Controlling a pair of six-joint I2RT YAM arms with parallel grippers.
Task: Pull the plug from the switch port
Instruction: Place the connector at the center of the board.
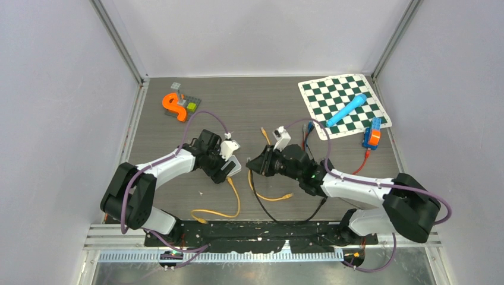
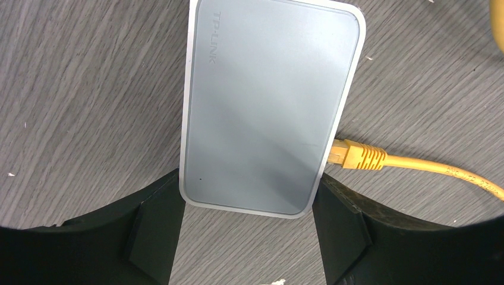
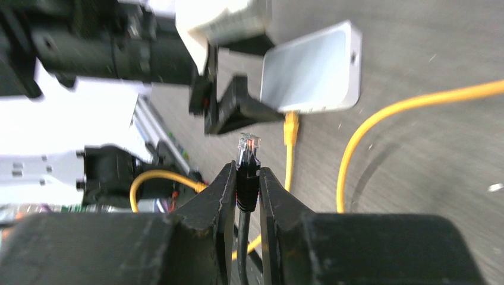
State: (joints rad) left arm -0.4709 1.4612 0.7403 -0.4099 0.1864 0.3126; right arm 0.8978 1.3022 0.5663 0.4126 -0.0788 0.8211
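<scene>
Right wrist view: right end effector (image 3: 248,173) clamped on a black clear-tipped cable plug (image 3: 247,149), already free of the flat grey plastic switch (image 2: 267,107) ahead. Left end effector (image 2: 246,189) clamps that switch. Likely next: withdraw, or tackle the yellow plug (image 2: 353,155) seated beside it.

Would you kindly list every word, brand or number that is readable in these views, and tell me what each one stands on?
"TP-LINK": raised lettering on the grey top of the switch, near one corner, in the left wrist view.
Faint print on the jacket of the yellow cable: too small to read.
Black plug and chess mat: no text visible.
</scene>
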